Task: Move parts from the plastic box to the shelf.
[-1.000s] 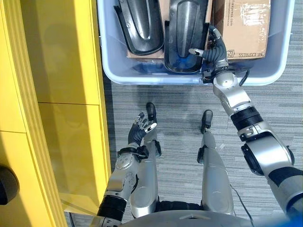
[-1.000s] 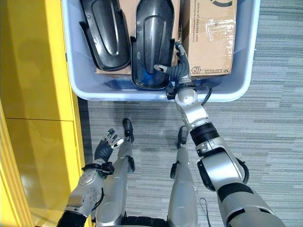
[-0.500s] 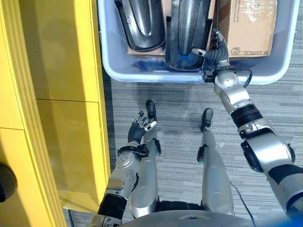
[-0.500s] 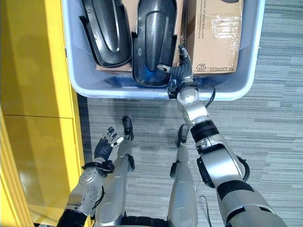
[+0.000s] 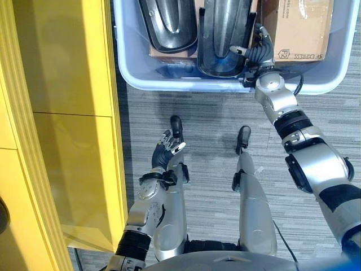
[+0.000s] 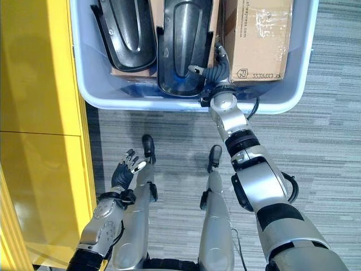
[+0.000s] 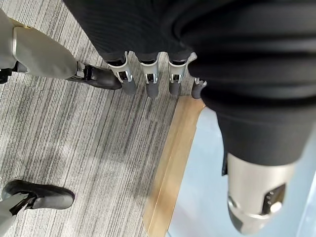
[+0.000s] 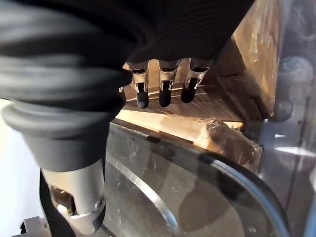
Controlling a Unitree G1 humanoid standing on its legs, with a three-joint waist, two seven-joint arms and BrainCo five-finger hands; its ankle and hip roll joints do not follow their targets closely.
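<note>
A blue-grey plastic box stands on the floor ahead. It holds two black moulded parts side by side, one to the left and one to the right, plus a cardboard carton. My right hand is inside the box at the right part's edge. Its fingers are straight and point into the gap toward the carton. The thumb reaches over the glossy black part. It is open. My left hand hangs open above the carpet, holding nothing.
A tall yellow shelf unit runs along the left side, close to the box's left wall. Grey striped carpet lies in front of the box and to its right.
The whole picture has slid slightly, so the camera moved. The right hand stays at the right part's edge inside the box. The left hand has not moved.
</note>
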